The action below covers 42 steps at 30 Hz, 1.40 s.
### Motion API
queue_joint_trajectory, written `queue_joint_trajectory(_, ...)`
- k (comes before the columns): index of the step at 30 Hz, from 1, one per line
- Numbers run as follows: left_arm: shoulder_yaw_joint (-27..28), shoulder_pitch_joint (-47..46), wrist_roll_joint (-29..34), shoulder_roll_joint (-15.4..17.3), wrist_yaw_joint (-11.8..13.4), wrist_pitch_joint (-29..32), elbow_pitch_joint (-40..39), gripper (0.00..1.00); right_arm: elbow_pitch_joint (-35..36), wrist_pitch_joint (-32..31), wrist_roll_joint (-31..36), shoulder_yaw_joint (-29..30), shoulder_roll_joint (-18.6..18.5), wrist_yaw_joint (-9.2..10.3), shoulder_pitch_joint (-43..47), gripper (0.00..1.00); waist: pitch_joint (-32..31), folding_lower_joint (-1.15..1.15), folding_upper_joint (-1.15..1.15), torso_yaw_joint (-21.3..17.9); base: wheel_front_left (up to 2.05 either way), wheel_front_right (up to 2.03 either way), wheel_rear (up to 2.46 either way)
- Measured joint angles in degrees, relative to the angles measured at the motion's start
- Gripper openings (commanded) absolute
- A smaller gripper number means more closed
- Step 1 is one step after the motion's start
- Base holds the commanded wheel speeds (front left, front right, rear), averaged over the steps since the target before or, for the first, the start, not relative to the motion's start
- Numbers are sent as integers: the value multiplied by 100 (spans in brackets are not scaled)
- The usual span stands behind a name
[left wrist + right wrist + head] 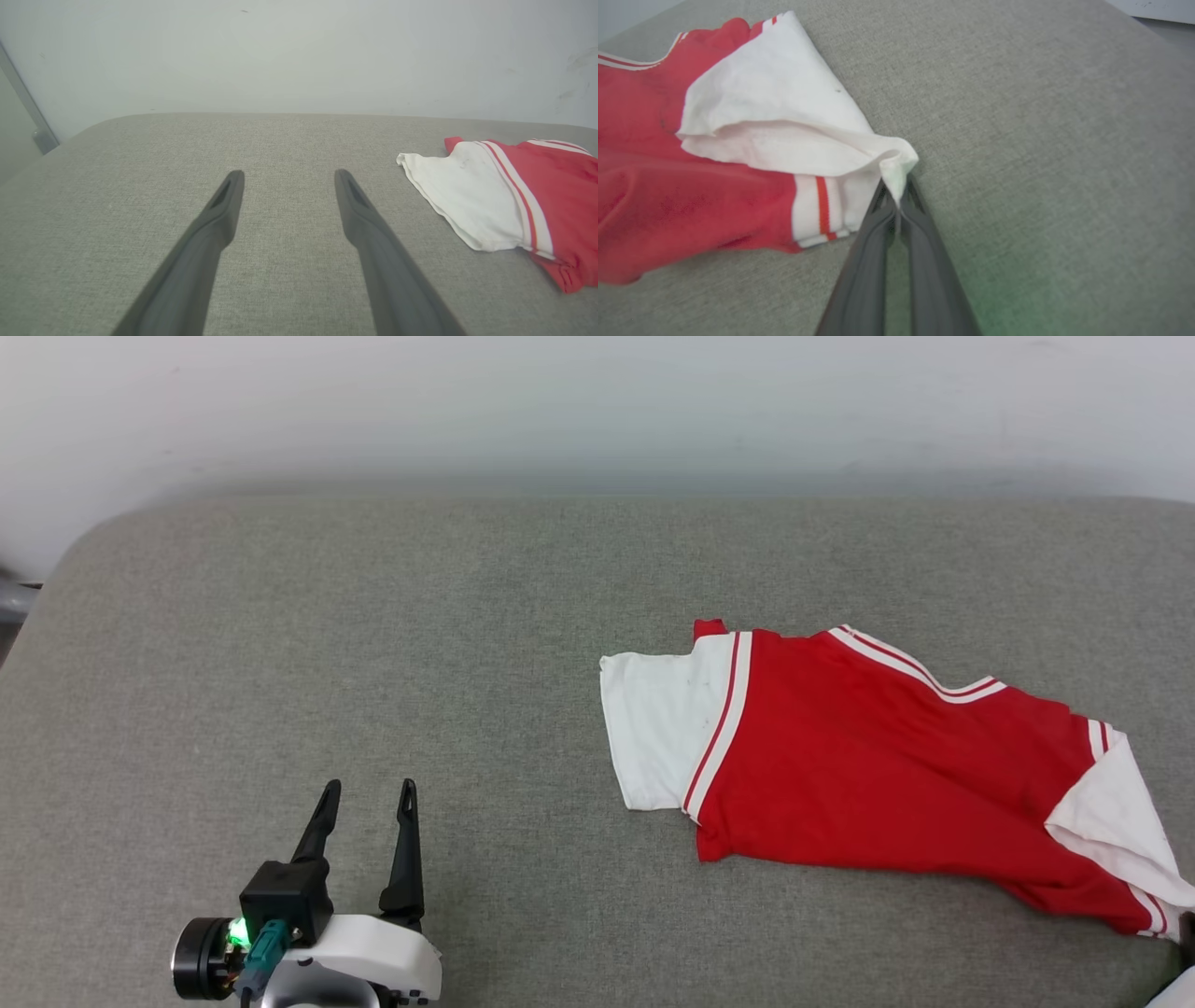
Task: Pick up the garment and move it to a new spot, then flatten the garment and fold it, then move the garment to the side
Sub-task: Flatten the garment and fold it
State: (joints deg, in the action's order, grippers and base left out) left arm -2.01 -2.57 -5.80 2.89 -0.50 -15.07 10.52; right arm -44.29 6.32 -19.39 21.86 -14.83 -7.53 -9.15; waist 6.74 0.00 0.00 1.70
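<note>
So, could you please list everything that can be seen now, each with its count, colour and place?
garment: one, red with white sleeves and striped trim, lying rumpled on the right part of the pad
pad: one, grey fabric, under everything, rounded corner at the far left
wall: one, white, behind the pad
bar: one, grey, beside the wall past the pad's left corner; what it is I cannot tell
left gripper: one, dark fingers, open, over bare pad at the lower left, apart from the garment
right gripper: one, dark fingers, shut on the edge of a white sleeve at the garment's right end
</note>
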Motion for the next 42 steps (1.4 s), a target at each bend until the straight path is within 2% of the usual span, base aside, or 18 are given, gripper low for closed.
queue_joint_trajectory(6, 75, 1, 64, 1, -49, 0, 32, 100, 439, 656, 432, -18, 71, 0, 21, 100, -161, 0, 0, -45, 0, 0, 0)
queue_joint_trajectory(15, 186, -86, 219, 75, -191, 0, 19, 100, 2540, 860, 1555, 71, 688, 1, 496, 100, -376, 0, 0, -192, 0, 0, 0)
queue_joint_trajectory(17, 191, -266, 245, 135, -247, 0, 18, 100, 3020, 872, 1707, -74, 812, 1, 591, 100, -384, 0, 0, -217, 0, 0, 0)
queue_joint_trajectory(18, 159, -559, 271, 257, -348, 0, 68, 100, 3637, 877, 1917, -333, 943, 1, 736, 100, -371, 0, 0, -240, 0, 0, 0)
queue_joint_trajectory(19, 130, -676, 279, 304, -386, 0, 112, 100, 3816, 877, 1951, -436, 981, 1, 781, 100, -360, 0, 0, -245, 0, 0, 0)
queue_joint_trajectory(26, -200, -1807, 109, 686, -634, 9, 636, 100, 4470, 877, 2142, -1198, 1122, 1, 1055, 100, -213, 0, 0, -283, 0, 0, 0)
queue_joint_trajectory(31, -826, -2769, -205, 988, -686, 589, 951, 100, 4550, 877, 2199, -1571, 1155, 1, 1154, 100, -45, 0, 0, -354, 0, 0, 0)
queue_joint_trajectory(35, -1538, -3449, -765, 1310, -690, 1236, 1058, 100, 4576, 877, 2218, -1753, 1172, 1, 1153, 100, 146, 0, 0, -444, 0, 0, 0)
queue_joint_trajectory(42, -2605, -4512, -1817, 1852, -690, 2752, 1299, 100, 4577, 877, 2227, -1919, 1183, 1, 1062, 100, 582, 1, 0, -648, 0, 0, 0)
